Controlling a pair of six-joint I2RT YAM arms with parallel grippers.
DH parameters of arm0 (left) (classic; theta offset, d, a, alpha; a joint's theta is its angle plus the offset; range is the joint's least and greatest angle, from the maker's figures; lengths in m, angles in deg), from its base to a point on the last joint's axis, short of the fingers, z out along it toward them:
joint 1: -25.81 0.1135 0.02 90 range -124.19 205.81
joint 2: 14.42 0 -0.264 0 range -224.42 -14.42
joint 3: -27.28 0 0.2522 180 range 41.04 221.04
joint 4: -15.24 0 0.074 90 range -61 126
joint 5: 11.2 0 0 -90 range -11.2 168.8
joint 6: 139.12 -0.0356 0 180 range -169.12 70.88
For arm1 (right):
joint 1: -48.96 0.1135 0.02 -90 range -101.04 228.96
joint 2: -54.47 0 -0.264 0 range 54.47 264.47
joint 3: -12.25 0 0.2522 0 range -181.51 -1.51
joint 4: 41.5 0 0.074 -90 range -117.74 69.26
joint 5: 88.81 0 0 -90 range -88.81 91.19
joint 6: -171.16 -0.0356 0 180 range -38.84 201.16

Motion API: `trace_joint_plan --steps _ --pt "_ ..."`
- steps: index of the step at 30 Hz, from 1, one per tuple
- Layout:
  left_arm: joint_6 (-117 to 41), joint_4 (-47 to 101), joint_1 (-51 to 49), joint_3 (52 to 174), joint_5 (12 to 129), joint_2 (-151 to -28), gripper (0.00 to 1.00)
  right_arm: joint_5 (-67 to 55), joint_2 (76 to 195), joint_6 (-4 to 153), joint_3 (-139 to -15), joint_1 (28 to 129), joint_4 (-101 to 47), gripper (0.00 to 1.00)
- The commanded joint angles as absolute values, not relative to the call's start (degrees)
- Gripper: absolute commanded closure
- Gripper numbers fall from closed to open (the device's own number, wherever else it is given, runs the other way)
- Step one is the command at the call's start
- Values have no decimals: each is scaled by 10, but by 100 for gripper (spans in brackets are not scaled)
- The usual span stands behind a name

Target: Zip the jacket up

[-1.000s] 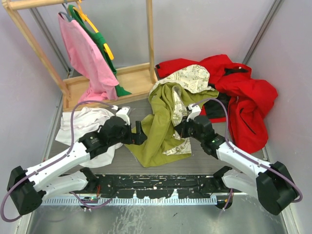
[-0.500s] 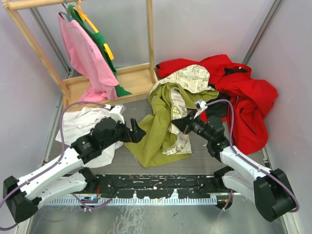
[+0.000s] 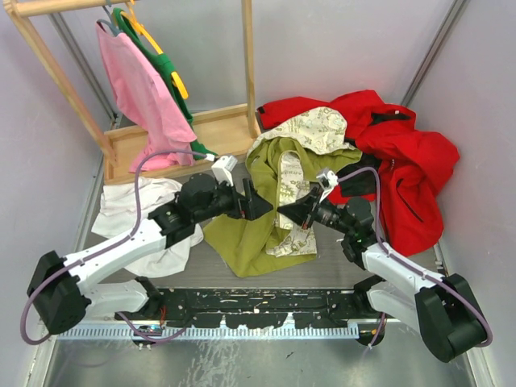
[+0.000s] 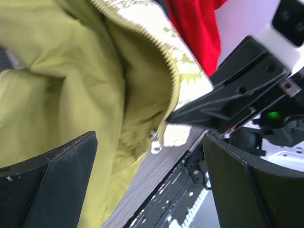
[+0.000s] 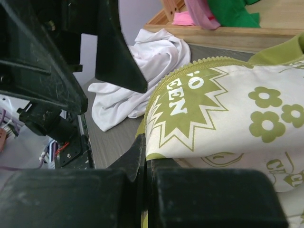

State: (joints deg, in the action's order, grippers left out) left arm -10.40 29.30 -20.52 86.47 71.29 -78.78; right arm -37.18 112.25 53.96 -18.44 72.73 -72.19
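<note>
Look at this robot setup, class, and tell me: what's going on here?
Two arms are working on an olive-green hooded jacket that lies unzipped. The right end effector is shut on the jacket's cream-lined zipper edge, pinching it. The left end effector is open right beside it, with the zipper slider hanging between its jaws, not yet gripped. The zip is not done up.
</note>
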Motion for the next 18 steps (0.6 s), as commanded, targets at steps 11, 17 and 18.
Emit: trace_joint_plan --steps 11,17,18 --pt "-6 102 -195 919 579 -915 18 -443 1121 577 -165 726 -807 99" --pt "25 55 -192 919 527 -949 35 -457 1147 563 -160 726 -847 99" --pt "26 54 -192 918 525 -950 38 -456 1149 561 -161 726 -849 99"
